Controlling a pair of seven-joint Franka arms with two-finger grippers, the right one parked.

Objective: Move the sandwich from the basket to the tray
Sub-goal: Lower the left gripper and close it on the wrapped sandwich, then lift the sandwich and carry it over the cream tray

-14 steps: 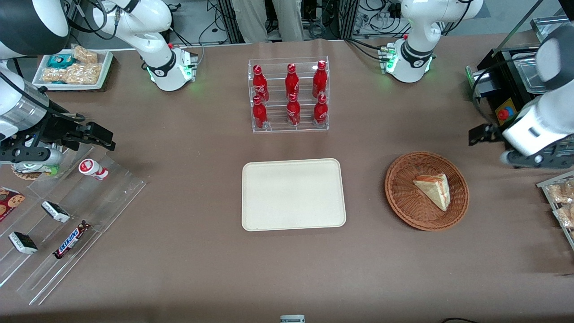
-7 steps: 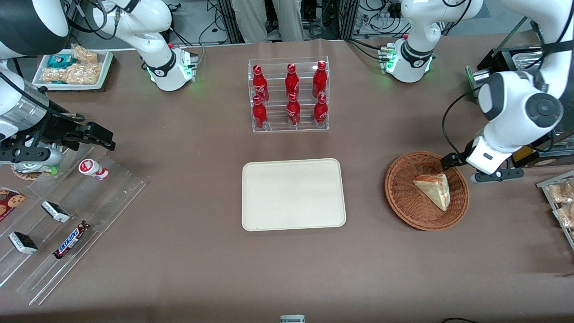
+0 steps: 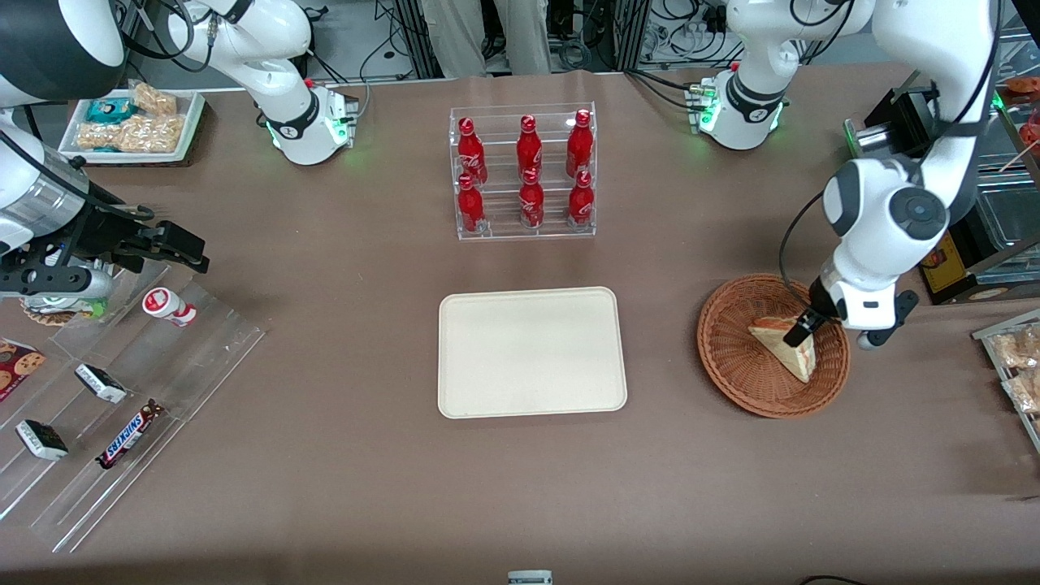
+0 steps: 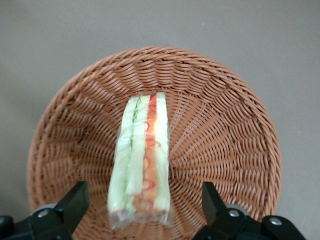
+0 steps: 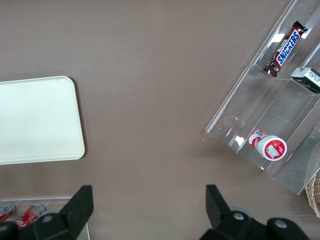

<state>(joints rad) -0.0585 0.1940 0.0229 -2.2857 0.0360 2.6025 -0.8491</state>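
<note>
With my gripper spread wide above the sandwich lying in the basket, I should descend centred and straddle its bread faces before closing gently, tray waiting.

You are looking at a robotics lab staged as a snack shop: cola bottles in a clear rack, and arm bases bolted to the brown surface beside it.
</note>
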